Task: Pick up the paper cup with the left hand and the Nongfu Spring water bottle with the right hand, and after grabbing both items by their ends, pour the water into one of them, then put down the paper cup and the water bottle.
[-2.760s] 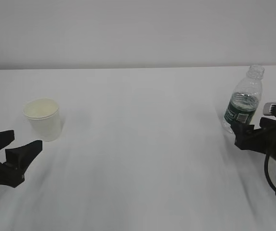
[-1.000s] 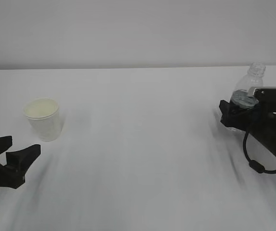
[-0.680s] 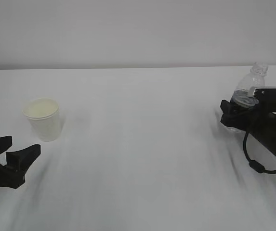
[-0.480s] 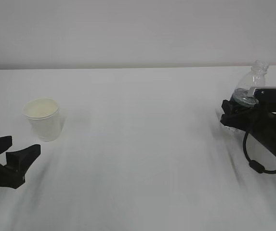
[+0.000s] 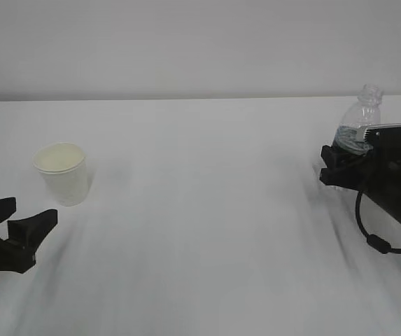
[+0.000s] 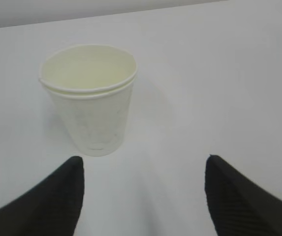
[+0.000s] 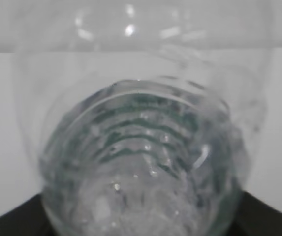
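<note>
Paper cup [image 6: 89,98] white, tapered, upright, cream inside.

We seem to be in a lab or test room: a bare white table [image 5: 200,210] stretches beyond each end effector to a plain white wall [image 5: 200,42].

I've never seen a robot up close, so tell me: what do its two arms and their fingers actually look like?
Both are matte black. The left gripper ends in two thick, wedge-shaped fingers tapering to blunt tips. The right gripper has the same chunky black build, with a grey block-shaped module on top and a loose black cable looping beneath it. No lettering is readable.
</note>
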You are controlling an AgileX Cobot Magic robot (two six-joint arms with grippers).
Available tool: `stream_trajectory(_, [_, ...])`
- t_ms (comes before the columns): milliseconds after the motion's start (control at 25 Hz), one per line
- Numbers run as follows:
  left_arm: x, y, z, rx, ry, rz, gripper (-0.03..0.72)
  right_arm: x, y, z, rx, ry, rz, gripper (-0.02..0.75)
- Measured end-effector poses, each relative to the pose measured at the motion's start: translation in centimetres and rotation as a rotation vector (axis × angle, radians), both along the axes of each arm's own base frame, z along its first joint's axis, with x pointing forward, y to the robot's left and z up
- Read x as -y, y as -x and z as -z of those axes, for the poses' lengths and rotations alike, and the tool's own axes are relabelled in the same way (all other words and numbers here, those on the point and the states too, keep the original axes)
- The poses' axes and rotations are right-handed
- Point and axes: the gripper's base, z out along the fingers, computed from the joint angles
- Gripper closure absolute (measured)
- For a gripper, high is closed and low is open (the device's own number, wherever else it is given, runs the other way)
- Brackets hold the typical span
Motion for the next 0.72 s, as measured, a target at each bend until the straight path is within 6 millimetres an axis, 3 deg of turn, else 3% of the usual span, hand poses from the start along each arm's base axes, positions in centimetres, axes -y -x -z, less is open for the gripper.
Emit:
stream_trajectory(360, [-0.1,0.0,0.0,0.0,0.001,-0.009,0.14,-0.3,1.3,-3.1,0.066,0.107,-0.053,0.31])
stream_trajectory(720, [-0.1,0.0,0.0,0.0,0.001,-0.01,0.171,-0.4,4.5,-5.0,0.062,0.115,-0.073,0.31])
